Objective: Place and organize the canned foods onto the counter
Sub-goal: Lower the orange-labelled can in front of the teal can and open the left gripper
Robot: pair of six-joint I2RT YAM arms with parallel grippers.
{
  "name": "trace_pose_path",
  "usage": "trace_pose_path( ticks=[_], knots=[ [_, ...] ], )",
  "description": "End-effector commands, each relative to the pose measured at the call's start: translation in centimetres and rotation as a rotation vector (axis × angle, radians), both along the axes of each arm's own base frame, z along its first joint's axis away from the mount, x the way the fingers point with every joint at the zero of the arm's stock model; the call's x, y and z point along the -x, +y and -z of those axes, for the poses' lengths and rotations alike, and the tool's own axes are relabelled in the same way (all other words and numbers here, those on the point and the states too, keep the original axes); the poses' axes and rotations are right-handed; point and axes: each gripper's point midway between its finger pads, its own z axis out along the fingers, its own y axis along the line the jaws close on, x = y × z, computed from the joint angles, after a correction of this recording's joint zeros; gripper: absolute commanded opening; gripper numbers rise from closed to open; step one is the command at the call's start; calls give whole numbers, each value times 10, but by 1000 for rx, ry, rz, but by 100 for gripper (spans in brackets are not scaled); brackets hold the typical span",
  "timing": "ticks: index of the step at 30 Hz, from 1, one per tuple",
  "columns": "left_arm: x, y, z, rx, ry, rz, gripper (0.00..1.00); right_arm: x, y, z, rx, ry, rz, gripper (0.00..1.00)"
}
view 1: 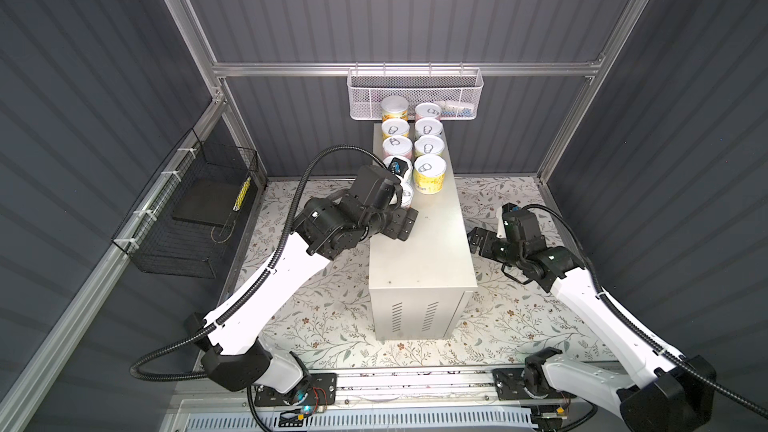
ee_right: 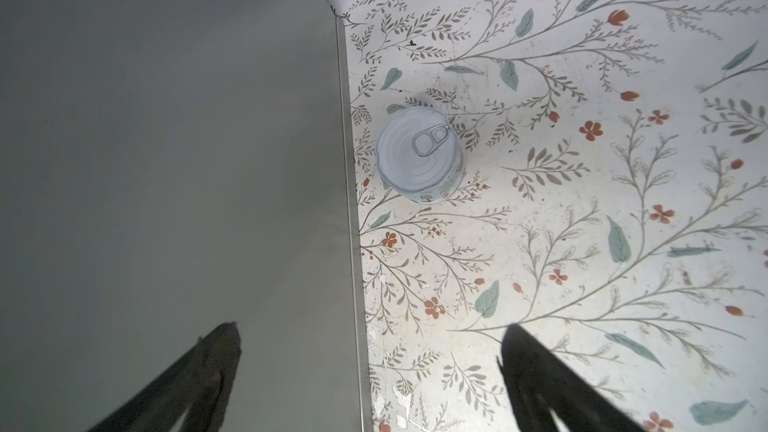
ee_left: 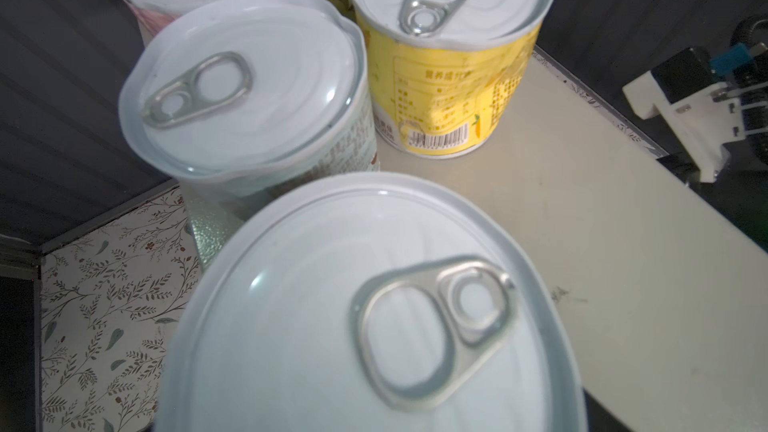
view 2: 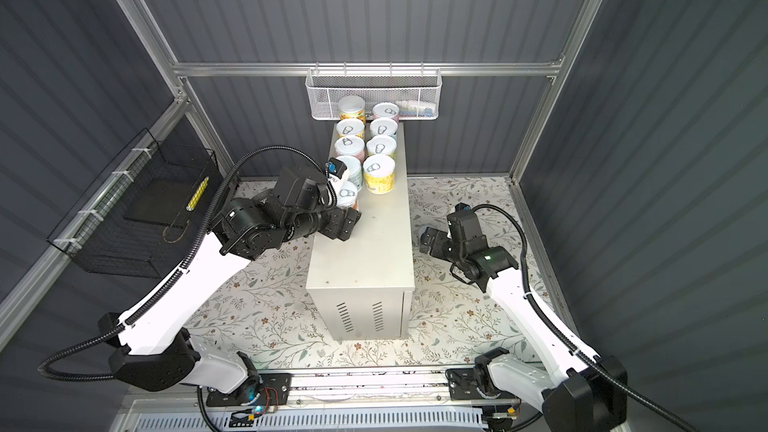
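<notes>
Clearly the job is nearing its end: the table [view 1: 422, 251] is carrying nine cans [view 1: 429, 146] at its far end, in two upright columns, five on the left and four on the right. Over the nearest left can [view 1: 406, 195] the left end effector [view 1: 401, 220] is hovering, though whether it is gripping or letting go I cannot tell, its fingers being hidden. Right of the table, the right end effector [ee_right: 374, 328] is hanging wide open and empty. Below it the last can [ee_right: 419, 155] is waiting upright on the floral surface [ee_right: 582, 201], just beside the table's right wall; lifting it into the right column looks like all that is left.
</notes>
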Motion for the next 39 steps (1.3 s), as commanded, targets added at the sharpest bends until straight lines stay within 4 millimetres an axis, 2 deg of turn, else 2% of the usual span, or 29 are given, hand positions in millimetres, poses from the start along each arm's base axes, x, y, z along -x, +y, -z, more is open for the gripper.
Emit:
trace_pose_path(
  ticks=[1,5,11,16,20,26,28,34,39],
  knots=[
    [10,3,-5,16,-7,32,94,-4,3,-10,-31,-22,-2,99],
    [13,9,-9,30,-21,15,91,-5,4,-10,-33,-18,-4,99],
    [14,10,-14,51,-38,17,69,-5,6,-11,-41,-24,-7,99],
    [12,6,-12,48,-33,29,64,-5,6,-9,-43,-18,-8,99],
    [12,7,-12,46,-32,21,65,-4,5,-8,-39,-17,-6,99],
    [15,24,-14,29,-48,-27,80,-4,5,-10,-29,-17,-12,99],
    [17,31,-15,26,-48,-43,83,-6,6,-3,-14,12,-15,99],
    [25,47,-30,43,-75,-66,83,-9,6,-3,-7,17,-18,99],
    [35,73,-28,-58,-31,-115,83,-10,2,2,30,36,-14,99]
  ],
)
